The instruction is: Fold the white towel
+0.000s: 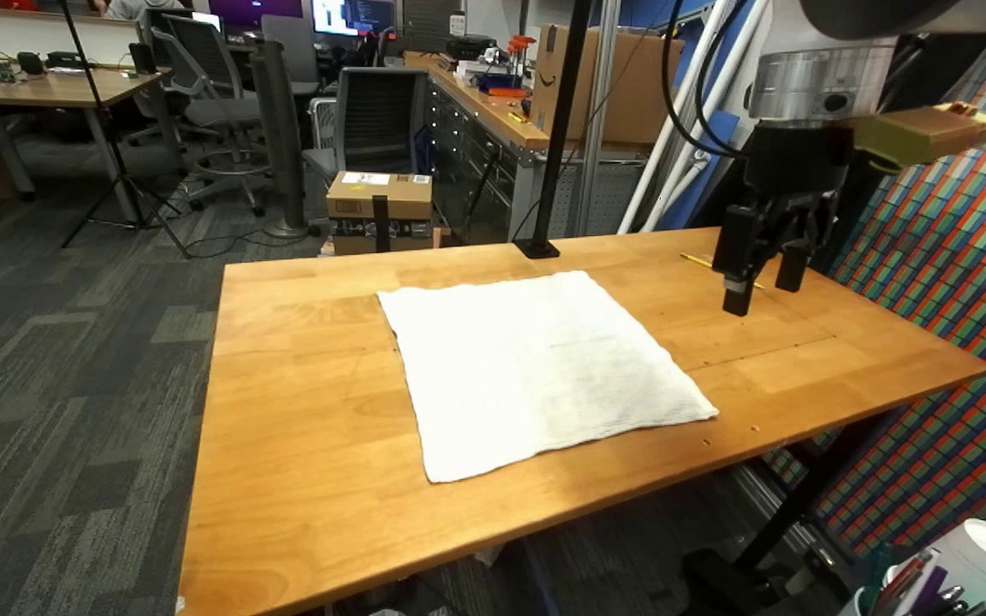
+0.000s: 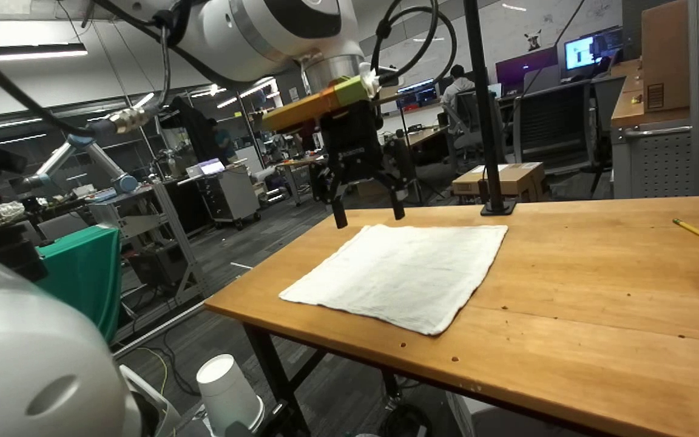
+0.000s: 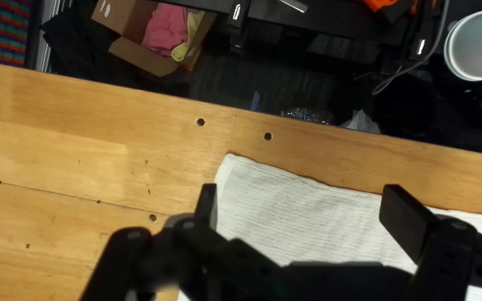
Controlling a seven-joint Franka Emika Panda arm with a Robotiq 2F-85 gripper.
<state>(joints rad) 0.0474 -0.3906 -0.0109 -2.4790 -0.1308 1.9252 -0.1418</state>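
The white towel [image 1: 527, 368] lies flat on the bench [image 1: 305, 445] below the empty, wide-apart fingers [image 3: 404, 221], one corner [image 3: 237, 171] just beyond their gap in the wrist view, toward the bench's edge.

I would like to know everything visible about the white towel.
The white towel is a plain, soft-looking cloth, roughly square, with finely ribbed weave and slightly wavy edges. It lies spread out, unfolded, on the wooden tabletop, one side near the tabletop's edge. Only the tabletop visibly touches it; the open gripper hangs clear.
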